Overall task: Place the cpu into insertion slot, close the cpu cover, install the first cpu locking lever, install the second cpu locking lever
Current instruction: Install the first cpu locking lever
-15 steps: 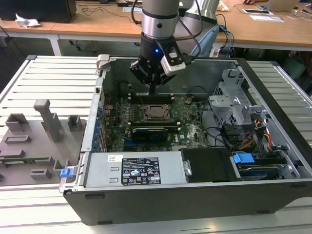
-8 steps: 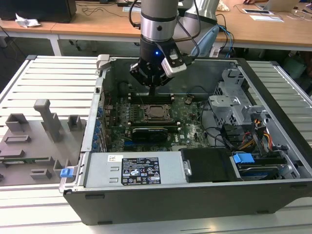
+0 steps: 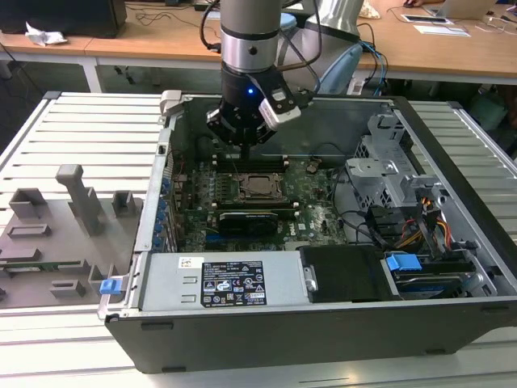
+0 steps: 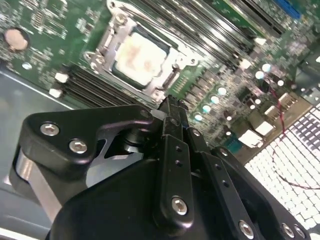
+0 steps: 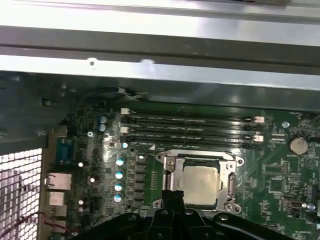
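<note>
The cpu [image 4: 136, 54] [image 5: 200, 183] lies silver-topped in the insertion slot [image 3: 260, 187] on the green board. The cpu cover [image 5: 232, 179] [image 4: 106, 46] lies flat around it as a metal frame, the chip showing through its window. My gripper [image 4: 170, 104] [image 5: 173, 196] hangs above the board beside one edge of the socket, its black fingers pressed together with nothing between them. In the exterior view the gripper [image 3: 242, 145] sits low inside the open computer case, just behind the socket. I cannot tell how the locking levers stand.
Long black memory slots [image 5: 190, 127] run beside the socket. A black expansion card [image 3: 254, 218] lies in front of it, then the power supply [image 3: 222, 283]. A drive cage [image 3: 388, 174] and cables fill the exterior view's right. A grey fixture plate [image 3: 65, 226] lies outside the case.
</note>
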Tool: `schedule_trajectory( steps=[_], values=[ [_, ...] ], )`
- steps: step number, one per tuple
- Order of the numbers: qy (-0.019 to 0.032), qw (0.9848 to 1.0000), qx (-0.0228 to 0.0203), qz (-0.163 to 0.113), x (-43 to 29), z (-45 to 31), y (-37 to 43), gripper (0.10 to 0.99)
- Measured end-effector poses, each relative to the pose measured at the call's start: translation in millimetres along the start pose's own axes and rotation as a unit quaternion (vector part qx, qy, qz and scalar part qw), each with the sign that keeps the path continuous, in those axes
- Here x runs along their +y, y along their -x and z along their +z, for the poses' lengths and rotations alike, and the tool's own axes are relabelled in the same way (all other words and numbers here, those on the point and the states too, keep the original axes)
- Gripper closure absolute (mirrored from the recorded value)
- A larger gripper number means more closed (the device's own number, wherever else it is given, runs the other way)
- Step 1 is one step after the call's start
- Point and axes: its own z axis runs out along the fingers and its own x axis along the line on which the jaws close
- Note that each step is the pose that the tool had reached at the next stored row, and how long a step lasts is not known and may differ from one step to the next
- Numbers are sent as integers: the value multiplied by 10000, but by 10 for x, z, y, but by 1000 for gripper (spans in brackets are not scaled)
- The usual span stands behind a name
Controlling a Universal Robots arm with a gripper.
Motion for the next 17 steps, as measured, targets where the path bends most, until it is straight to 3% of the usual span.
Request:
schedule_trajectory(
  steps=[3, 7, 9, 17],
  values=[
    [1, 10000, -35, 0, 7, 19, -96, 980],
    [0, 10000, -36, 0, 22, 58, -140, 980],
    [9, 10000, -37, -1, 28, 80, -211, 980],
    [24, 10000, -38, -4, 101, 121, -285, 980]
  ],
)
